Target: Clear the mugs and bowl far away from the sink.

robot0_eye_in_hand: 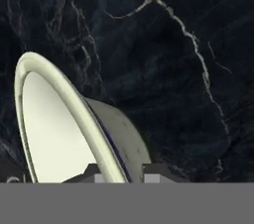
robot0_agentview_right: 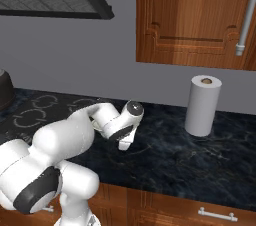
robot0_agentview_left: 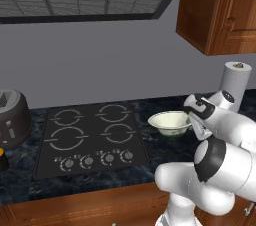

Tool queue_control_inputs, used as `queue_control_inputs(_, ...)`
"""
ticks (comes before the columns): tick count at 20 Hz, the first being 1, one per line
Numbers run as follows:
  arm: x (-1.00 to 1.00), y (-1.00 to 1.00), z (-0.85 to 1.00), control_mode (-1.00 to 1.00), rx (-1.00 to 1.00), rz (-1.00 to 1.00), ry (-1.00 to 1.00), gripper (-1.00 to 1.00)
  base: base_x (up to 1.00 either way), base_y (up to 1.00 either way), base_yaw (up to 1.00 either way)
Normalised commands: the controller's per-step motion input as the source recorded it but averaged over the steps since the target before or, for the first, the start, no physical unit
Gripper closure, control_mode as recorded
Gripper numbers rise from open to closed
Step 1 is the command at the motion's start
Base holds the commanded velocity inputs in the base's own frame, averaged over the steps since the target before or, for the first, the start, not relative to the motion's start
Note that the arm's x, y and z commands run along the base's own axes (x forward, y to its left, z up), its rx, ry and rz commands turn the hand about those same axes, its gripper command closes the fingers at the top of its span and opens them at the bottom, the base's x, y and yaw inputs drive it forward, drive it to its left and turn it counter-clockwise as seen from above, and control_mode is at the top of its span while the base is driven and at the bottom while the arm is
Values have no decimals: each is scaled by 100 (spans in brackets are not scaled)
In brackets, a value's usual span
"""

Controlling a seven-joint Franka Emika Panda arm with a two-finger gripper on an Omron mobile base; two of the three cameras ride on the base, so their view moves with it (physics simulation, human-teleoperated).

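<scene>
One bowl (robot0_agentview_left: 170,122) sits on the dark counter (robot0_agentview_right: 200,155) just right of the stove (robot0_agentview_left: 90,137), its thin rim between the claw (robot0_eye_in_hand: 119,172) tips, though whether they pinch it or have let go, I cannot tell.

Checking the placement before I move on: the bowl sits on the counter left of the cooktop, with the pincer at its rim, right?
Not left: the left base view shows the bowl on the counter right of the cooktop. The pincer is at its rim.
</scene>
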Motion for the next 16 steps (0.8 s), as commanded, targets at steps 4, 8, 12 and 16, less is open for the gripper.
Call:
queue_control_inputs(4, -4, -2, -65, -100, 0, 2, 2, -100, 0, 0, 0)
queue_control_inputs(8, -11, -1, -21, -100, 0, 3, -3, -100, 0, 0, 0)
queue_control_inputs(12, -27, 0, 1, -100, 0, 4, -19, -100, 0, 0, 0)
queue_control_inputs(16, -29, 0, 21, -100, 0, 4, -16, -100, 0, 0, 0)
